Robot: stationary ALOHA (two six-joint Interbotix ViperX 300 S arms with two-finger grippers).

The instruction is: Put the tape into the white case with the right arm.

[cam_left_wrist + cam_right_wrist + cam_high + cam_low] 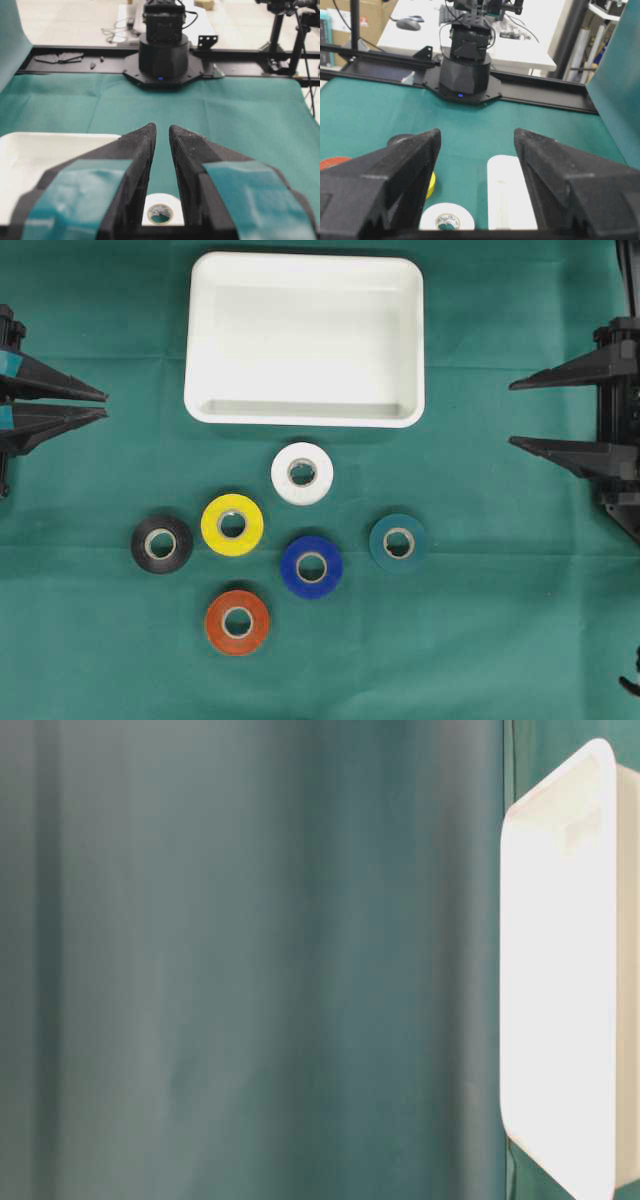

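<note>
White case [305, 340]: shallow rect tray, rounded corners, raised rim, nothing inside.

case [305, 340] at table's [500, 640] far middle | six tape rolls [302, 473] clustered just before it, all outside

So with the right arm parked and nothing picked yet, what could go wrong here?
The yellow roll sits almost against the black roll, with the blue roll nearby, so the right gripper could nudge a neighbour. The white case has a raised rim that a low-carried roll might clip. The white roll lies closest to that rim.
</note>
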